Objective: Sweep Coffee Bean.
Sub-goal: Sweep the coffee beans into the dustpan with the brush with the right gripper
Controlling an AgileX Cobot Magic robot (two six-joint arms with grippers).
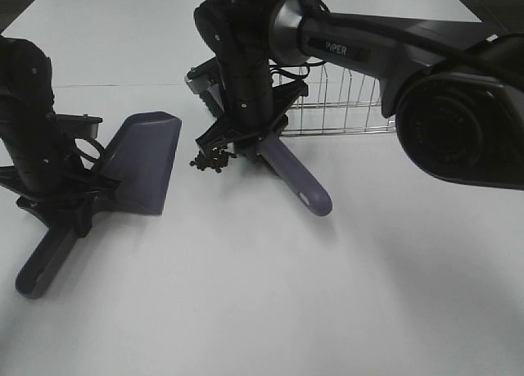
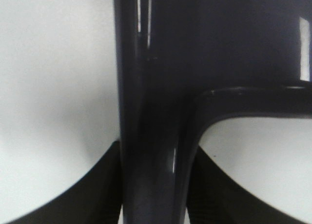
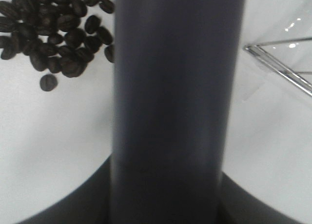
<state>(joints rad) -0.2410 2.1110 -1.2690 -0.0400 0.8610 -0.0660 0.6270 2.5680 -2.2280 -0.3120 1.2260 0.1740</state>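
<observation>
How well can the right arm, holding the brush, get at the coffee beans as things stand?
Probably yes: the right arm holds the brush just beside the coffee beans, with bare table between them and the dustpan, nothing blocking.

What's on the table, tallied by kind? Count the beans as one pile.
Purple-grey plastic dustpan: 1
Purple-grey plastic brush: 1
Silver wire rack: 1
Pile of dark brown coffee beans: 1
Total: 4
</observation>
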